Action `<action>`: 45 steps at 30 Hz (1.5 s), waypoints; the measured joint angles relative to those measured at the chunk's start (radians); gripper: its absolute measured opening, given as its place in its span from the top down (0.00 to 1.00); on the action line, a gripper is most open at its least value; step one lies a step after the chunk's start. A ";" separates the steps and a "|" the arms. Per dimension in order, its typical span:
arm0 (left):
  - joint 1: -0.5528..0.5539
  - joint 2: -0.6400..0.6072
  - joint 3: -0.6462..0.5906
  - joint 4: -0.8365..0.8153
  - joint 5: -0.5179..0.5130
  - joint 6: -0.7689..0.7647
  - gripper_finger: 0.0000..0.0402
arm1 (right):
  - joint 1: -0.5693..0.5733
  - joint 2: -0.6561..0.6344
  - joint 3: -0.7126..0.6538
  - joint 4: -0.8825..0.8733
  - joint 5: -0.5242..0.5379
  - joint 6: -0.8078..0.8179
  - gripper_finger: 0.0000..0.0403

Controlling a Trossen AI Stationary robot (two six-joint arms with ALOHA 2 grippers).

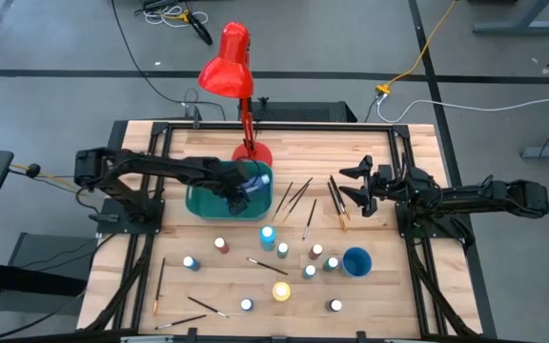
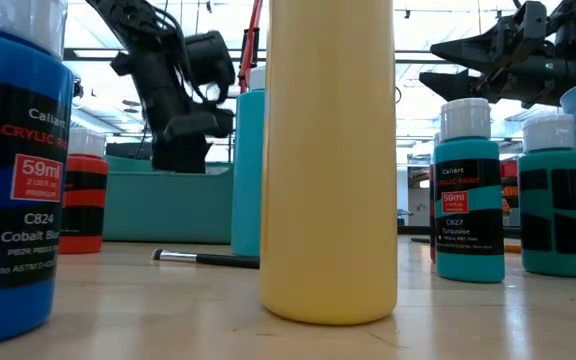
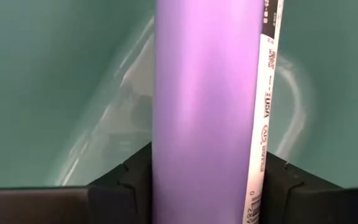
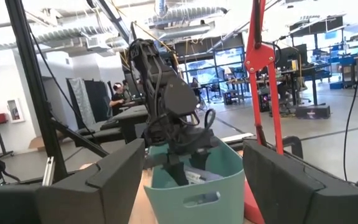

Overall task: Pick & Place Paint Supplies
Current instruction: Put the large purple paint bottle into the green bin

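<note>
My left gripper (image 1: 239, 193) reaches down into the teal bin (image 1: 198, 202) and is shut on a purple paint bottle (image 3: 204, 106). In the low view that gripper (image 2: 183, 135) hangs over the bin (image 2: 158, 205). Several white-capped bottles stand on their bases on the table's near half, among them a light blue one (image 1: 268, 233), a yellow one (image 1: 281, 291) and a teal one (image 2: 465, 195). Thin dark brushes (image 1: 295, 195) lie flat right of the bin. My right gripper (image 1: 355, 186) is open, raised over the brushes (image 1: 336, 202). My left gripper pinches the purple bottle's body (image 3: 166, 180) between its two fingers (image 3: 120, 183), one on each side. The fingers come from above, down into the bin. The bottle's label edge (image 3: 263, 124) shows beside one finger. Both bottle ends lie outside the view.
A red desk lamp (image 1: 234, 62) stands on its base (image 1: 253, 152) right behind the bin. A round blue cup (image 1: 356, 261) stands near the right bottles. More brushes (image 1: 160, 286) lie at the table's near left. People show far off in the room (image 4: 117, 93).
</note>
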 joint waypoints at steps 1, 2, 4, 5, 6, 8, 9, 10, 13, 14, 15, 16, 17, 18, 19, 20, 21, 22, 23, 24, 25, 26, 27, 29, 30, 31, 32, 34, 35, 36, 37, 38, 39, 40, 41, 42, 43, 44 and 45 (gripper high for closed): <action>0.000 -0.018 0.000 -0.009 0.000 0.000 0.52 | 0.000 0.000 0.000 0.005 0.000 0.000 0.32; 0.000 -0.038 0.000 -0.023 -0.001 0.000 0.52 | 0.000 0.000 0.000 0.014 0.000 0.000 0.32; -0.001 -0.075 0.000 -0.040 -0.005 0.001 0.52 | 0.000 0.000 0.000 0.032 0.000 0.000 0.32; -0.002 -0.095 0.000 -0.044 -0.011 0.001 0.52 | 0.000 0.000 0.000 0.044 0.005 0.001 0.32; -0.003 -0.117 0.000 -0.049 -0.026 0.001 0.52 | 0.000 0.000 0.000 0.060 0.014 0.004 0.32; -0.006 -0.162 0.000 -0.046 -0.046 0.005 0.53 | 0.000 0.000 0.000 0.090 0.044 0.005 0.32; -0.007 -0.186 0.000 -0.046 -0.049 0.014 0.53 | 0.000 0.001 0.000 0.103 0.059 0.005 0.32; -0.009 -0.209 0.000 -0.049 -0.057 0.029 0.53 | 0.000 0.002 0.000 0.121 0.067 0.004 0.32; -0.021 -0.275 0.001 -0.042 -0.091 0.062 0.52 | 0.000 0.010 0.004 0.159 0.079 0.012 0.32; -0.026 -0.294 0.001 -0.040 -0.111 0.077 0.52 | 0.003 0.020 0.016 0.157 0.080 0.019 0.32; -0.033 -0.313 0.001 -0.032 -0.132 0.083 0.52 | 0.010 0.033 0.034 0.154 0.085 0.023 0.32; -0.040 -0.329 0.000 -0.017 -0.153 0.092 0.52 | 0.020 0.053 0.057 0.146 0.089 0.020 0.32; -0.046 -0.344 -0.007 0.014 -0.172 0.108 0.52 | 0.032 0.079 0.089 0.134 0.097 0.008 0.32; -0.052 -0.359 -0.014 0.048 -0.180 0.118 0.52 | 0.045 0.111 0.126 0.118 0.107 -0.005 0.32; -0.057 -0.372 -0.023 0.081 -0.179 0.133 0.52 | 0.058 0.147 0.167 0.093 0.121 -0.021 0.32; -0.062 -0.381 -0.031 0.110 -0.181 0.144 0.52 | 0.070 0.189 0.212 0.069 0.139 -0.039 0.32; -0.066 -0.390 -0.039 0.140 -0.181 0.156 0.52 | 0.080 0.236 0.262 0.051 0.168 -0.049 0.32; -0.068 -0.397 -0.041 0.153 -0.180 0.164 0.52 | 0.088 0.284 0.313 0.035 0.198 -0.055 0.32; -0.073 -0.401 -0.042 0.169 -0.181 0.179 0.52 | 0.090 0.333 0.362 0.020 0.224 -0.056 0.32; -0.078 -0.401 -0.042 0.196 -0.181 0.191 0.51 | 0.091 0.388 0.417 0.000 0.240 -0.055 0.32; -0.083 -0.402 -0.042 0.213 -0.180 0.207 0.52 | 0.091 0.443 0.472 -0.020 0.236 -0.052 0.32; -0.086 -0.404 -0.042 0.219 -0.180 0.217 0.52 | 0.090 0.500 0.524 -0.036 0.215 -0.053 0.32; -0.089 -0.404 -0.042 0.230 -0.177 0.229 0.52 | 0.089 0.559 0.578 -0.043 0.183 -0.057 0.32; -0.098 -0.404 -0.042 0.250 -0.159 0.237 0.52 | 0.088 0.670 0.683 -0.042 0.125 -0.059 0.32; -0.102 -0.404 -0.042 0.250 -0.155 0.237 0.52 | 0.088 0.719 0.730 -0.043 0.107 -0.056 0.32; -0.106 -0.404 -0.042 0.250 -0.155 0.237 0.52 | 0.088 0.762 0.770 -0.047 0.096 -0.053 0.32; -0.110 -0.403 -0.042 0.247 -0.154 0.239 0.52 | 0.087 0.796 0.807 -0.054 0.087 -0.049 0.32; -0.121 -0.403 -0.042 0.250 -0.154 0.247 0.52 | 0.081 0.852 0.866 -0.058 0.059 -0.047 0.32; -0.125 -0.403 -0.042 0.250 -0.154 0.251 0.51 | 0.078 0.869 0.885 -0.058 0.044 -0.043 0.32; -0.129 -0.403 -0.042 0.250 -0.154 0.261 0.51 | 0.074 0.888 0.903 -0.055 0.029 -0.037 0.32; -0.134 -0.403 -0.042 0.250 -0.154 0.264 0.51 | 0.073 0.901 0.918 -0.046 0.023 -0.029 0.32; -0.137 -0.403 -0.042 0.252 -0.154 0.269 0.51 | 0.072 0.909 0.925 -0.041 0.019 -0.024 0.32; -0.142 -0.403 -0.042 0.257 -0.154 0.276 0.51 | 0.069 0.914 0.931 -0.040 0.019 -0.022 0.33; -0.144 -0.403 -0.042 0.259 -0.155 0.282 0.51 | 0.068 0.916 0.934 -0.038 0.020 -0.021 0.33; -0.148 -0.403 -0.042 0.257 -0.161 0.283 0.51 | 0.068 0.916 0.934 -0.038 0.021 -0.020 0.34; -0.151 -0.403 -0.042 0.256 -0.167 0.283 0.51 | 0.067 0.916 0.934 -0.038 0.019 -0.016 0.36; -0.155 -0.403 -0.042 0.256 -0.174 0.282 0.51 | 0.067 0.916 0.934 -0.038 0.011 -0.009 0.38; -0.158 -0.403 -0.042 0.259 -0.182 0.284 0.51 | 0.067 0.916 0.934 -0.037 -0.004 -0.001 0.41; -0.160 -0.403 -0.042 0.266 -0.192 0.284 0.51 | 0.067 0.916 0.934 -0.037 -0.021 0.003 0.44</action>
